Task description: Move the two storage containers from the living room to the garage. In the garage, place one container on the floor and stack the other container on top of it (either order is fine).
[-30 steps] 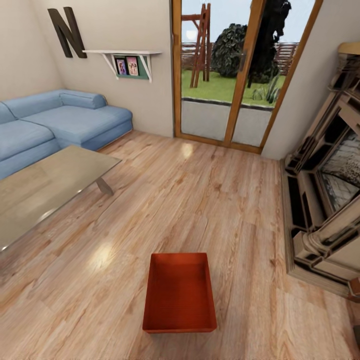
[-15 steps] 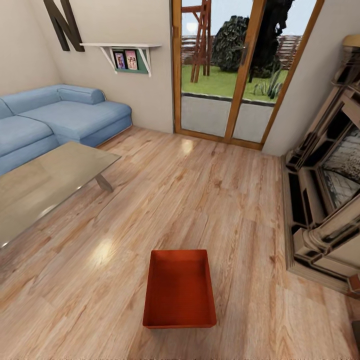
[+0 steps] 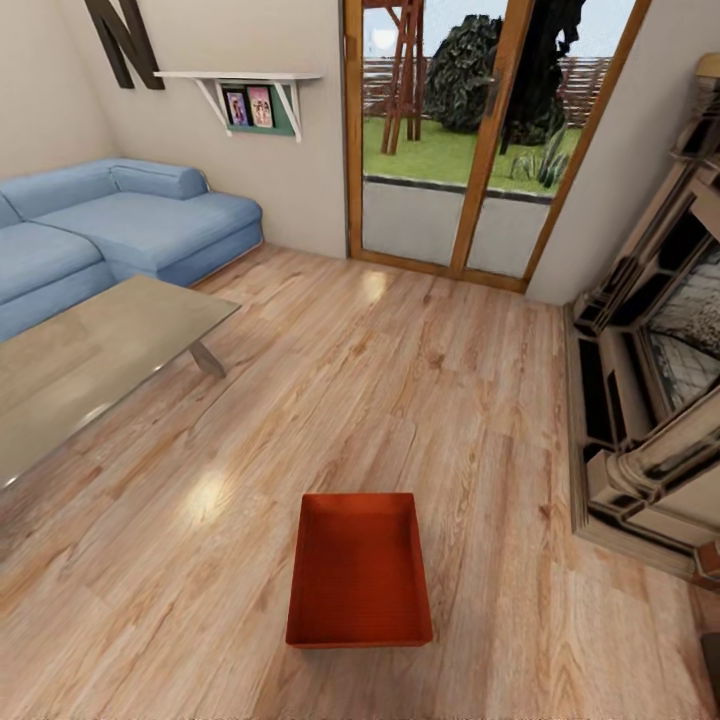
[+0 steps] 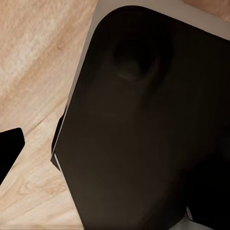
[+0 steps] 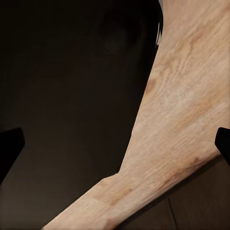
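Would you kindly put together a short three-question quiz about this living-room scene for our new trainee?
1. True or false: the orange-red storage container on the wood plank floor has something inside it.
2. Multiple choice: which thing stands at the head view's right edge? A) the blue sofa B) the fireplace C) the glass table
3. Fill in: beyond the container, in the far wall, are wood-framed glass ____.

Key:
1. False; it is empty.
2. B
3. doors
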`<state>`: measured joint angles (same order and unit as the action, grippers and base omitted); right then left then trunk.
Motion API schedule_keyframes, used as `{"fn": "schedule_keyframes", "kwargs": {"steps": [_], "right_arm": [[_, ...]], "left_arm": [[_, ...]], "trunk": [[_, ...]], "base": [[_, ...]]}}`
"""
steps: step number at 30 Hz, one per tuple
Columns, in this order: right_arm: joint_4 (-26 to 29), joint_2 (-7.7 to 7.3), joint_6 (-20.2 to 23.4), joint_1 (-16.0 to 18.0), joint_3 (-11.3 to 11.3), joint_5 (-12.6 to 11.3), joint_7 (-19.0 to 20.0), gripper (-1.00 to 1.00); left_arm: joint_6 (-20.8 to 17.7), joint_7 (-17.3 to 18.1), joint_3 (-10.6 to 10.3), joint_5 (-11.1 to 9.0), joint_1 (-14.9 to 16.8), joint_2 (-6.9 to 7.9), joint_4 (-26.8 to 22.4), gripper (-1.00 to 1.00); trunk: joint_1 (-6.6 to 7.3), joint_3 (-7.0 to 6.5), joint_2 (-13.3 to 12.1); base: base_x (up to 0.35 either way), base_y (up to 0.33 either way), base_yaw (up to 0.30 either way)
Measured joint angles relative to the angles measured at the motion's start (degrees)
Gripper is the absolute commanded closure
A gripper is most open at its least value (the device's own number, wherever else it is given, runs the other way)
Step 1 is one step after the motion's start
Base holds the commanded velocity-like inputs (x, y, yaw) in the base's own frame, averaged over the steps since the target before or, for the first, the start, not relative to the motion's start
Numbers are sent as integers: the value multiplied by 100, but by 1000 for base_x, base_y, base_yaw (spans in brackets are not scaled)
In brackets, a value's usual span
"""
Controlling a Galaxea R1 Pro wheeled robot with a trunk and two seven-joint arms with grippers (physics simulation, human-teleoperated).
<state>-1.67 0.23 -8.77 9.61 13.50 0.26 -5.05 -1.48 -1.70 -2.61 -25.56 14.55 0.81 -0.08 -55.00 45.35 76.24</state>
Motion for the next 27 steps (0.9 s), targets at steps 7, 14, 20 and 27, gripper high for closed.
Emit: {"fn": "schedule_keyframes", "kwargs": {"steps": [7,14,20,27], "right_arm": [[0,6,-6,0,1,3,3,-100],[0,2,-8,-1,9,25,3,-100],[0,5,-10,0,11,41,12,-100],[0,14,-44,-2,8,18,8,-100]], "left_arm": [[39,-1,0,0,-6,0,-1,-100],[51,-1,0,-6,-7,1,0,-100],[53,-1,0,-9,-7,7,-1,-100],[53,-1,0,-9,-7,6,0,-100]], "trunk": [[0,45,0],[0,51,0],[0,51,0],[0,51,0]], "base": [[0,0,0],[0,0,0],[0,0,0],[0,0,0]]}}
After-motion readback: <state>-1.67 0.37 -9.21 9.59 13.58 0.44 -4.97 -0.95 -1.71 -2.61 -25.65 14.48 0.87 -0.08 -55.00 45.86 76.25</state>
